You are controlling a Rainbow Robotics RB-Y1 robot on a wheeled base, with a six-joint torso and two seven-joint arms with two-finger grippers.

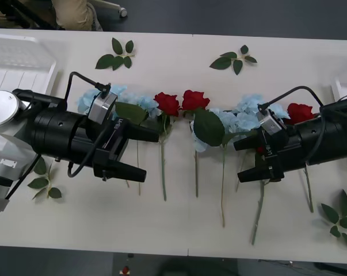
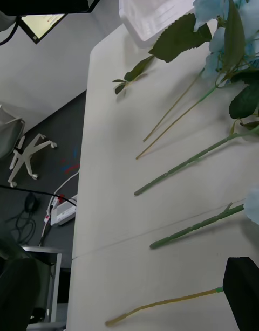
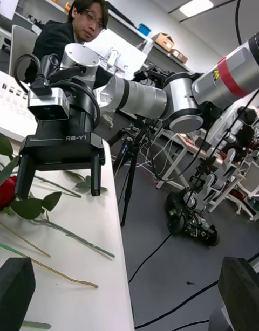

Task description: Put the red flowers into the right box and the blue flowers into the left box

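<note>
Where the flowers lie in a loose row across the middle of the table, the red flowers and blue flowers are mixed together, heads toward the far side and thin stems pointing toward the near edge. Two roses sit side by side at the row's centre, with a third rose just beyond the right gripper. Pale blue clusters lie at the row's left end, partly hidden by the left arm, and again right of centre, beside a large dark leaf.

The left box stands at the far left corner, and the right box shows its rim at the table's right edge. Neither holds a flower that can be seen.

The left gripper hovers over the left part of the row, its black fingers spread apart and holding nothing. The right gripper hangs over the stems right of centre, fingers likewise parted and empty; the left wrist view shows them wide apart above the tabletop.

Loose leaf sprigs lie scattered near the table's far edge and at both near corners.
</note>
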